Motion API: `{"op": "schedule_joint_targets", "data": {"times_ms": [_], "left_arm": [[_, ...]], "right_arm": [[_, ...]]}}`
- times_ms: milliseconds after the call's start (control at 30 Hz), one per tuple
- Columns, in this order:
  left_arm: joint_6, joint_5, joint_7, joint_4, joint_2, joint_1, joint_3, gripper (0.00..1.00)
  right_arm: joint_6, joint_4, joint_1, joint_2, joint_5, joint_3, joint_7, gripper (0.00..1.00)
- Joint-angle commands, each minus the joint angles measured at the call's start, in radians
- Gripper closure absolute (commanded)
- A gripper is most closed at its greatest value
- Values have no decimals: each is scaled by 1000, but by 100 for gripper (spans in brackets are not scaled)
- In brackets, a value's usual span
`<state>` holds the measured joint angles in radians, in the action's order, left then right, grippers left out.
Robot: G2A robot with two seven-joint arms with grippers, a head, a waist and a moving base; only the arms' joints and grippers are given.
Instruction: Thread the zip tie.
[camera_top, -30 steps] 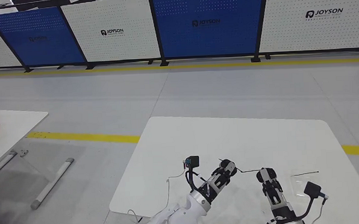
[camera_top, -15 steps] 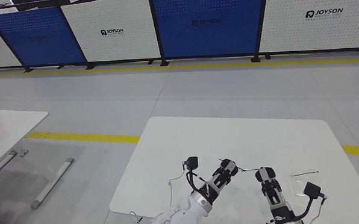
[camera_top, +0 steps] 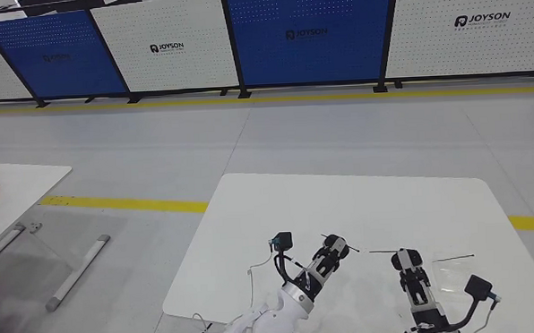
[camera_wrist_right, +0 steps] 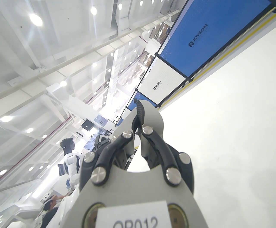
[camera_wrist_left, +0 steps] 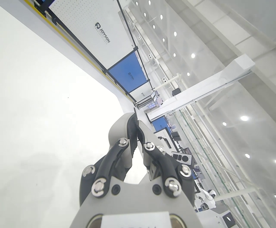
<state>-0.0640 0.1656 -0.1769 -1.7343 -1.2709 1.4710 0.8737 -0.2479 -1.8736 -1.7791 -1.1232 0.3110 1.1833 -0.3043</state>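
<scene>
1. We judged the step in hand to be the lining up. Two separate ties were held above the table (camera_top: 340, 195), and they were not yet threaded.
2. The left gripper (camera_wrist_left: 136, 123) was closed tight on the middle of one thin black tie, above the front part of the table.
3. The right gripper (camera_wrist_right: 139, 112) was closed too. The small square head (camera_wrist_right: 135, 100) of the other tie stuck out past its tips, also above the front part of the table.
4. In the top view a small gap lay between the two held ties.
5. We think the next move calls for bringing the thin end of one tie straight into the slot of the other's head. The aim must be fine, because the strip bends easily.
6. The table was white and plain. One more thin black strip (camera_top: 452, 258) lay on it near its front corner.
7. Beyond the far edge of the table were a grey floor (camera_top: 248, 136) with a yellow line (camera_top: 125, 205), and blue and white panels (camera_top: 310, 30).
</scene>
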Motion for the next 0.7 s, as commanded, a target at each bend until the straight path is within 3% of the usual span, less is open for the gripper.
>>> {"op": "schedule_joint_targets", "data": {"times_ms": [0,667], "left_arm": [[0,0,0,0,0,0,0,100],[0,0,0,0,0,0,0,100]], "right_arm": [[0,0,0,0,0,0,0,100],[35,9,23,-23,25,-20,45,100]]}}
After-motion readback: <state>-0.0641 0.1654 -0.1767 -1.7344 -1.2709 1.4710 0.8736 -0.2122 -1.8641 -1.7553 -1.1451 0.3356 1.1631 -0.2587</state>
